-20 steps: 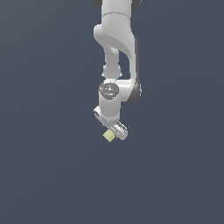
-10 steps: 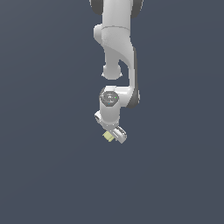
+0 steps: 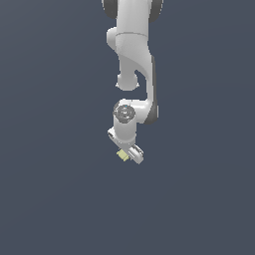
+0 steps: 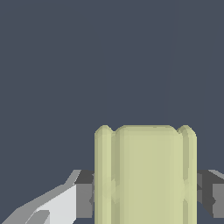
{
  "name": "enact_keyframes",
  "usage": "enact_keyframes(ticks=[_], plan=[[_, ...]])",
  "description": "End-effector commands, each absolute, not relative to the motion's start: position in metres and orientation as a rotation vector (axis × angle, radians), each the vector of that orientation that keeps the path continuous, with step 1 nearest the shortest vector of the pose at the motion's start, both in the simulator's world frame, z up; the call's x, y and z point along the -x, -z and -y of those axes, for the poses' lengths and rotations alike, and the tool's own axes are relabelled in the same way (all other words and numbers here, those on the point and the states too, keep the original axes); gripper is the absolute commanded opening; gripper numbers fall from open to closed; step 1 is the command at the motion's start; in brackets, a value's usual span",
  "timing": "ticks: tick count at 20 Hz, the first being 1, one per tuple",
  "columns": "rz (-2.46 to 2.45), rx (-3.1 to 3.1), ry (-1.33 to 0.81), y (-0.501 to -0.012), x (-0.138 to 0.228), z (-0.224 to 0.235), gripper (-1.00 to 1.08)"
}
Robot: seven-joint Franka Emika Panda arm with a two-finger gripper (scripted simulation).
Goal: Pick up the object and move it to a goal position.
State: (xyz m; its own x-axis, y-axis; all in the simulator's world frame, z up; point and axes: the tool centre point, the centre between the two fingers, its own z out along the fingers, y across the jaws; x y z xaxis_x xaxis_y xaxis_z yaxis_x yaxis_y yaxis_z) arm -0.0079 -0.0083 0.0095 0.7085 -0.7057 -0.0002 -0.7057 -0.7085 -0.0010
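Slightly lower than before, the claw (image 3: 123, 156) grips the pale yellow-green block (image 4: 145, 175) between its fingers (image 4: 85, 197)

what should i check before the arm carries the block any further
1. Block between the fingers: ok, a finger shows on each side in the wrist view.
2. Gripper closed on the block: ok.
3. Block seated deep enough: cannot tell, the contact faces are hidden.
4. Path around the arm clear: ok, nothing else shows in either view.
5. Goal position located: cannot tell, no marker is visible.
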Motion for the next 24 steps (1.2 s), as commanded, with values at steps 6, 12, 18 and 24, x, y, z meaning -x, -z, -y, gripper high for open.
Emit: enact_keyframes(ticks=[6, 12, 18, 24], plan=[[-1.198, 2.902, 0.001, -0.010, 0.008, 0.008, -1.00], [-1.198, 2.902, 0.001, -0.019, 0.012, 0.003, -1.00], [-1.198, 2.902, 0.001, -0.044, 0.024, -0.010, -1.00], [-1.198, 2.902, 0.000, -0.083, 0.044, -0.031, -1.00]])
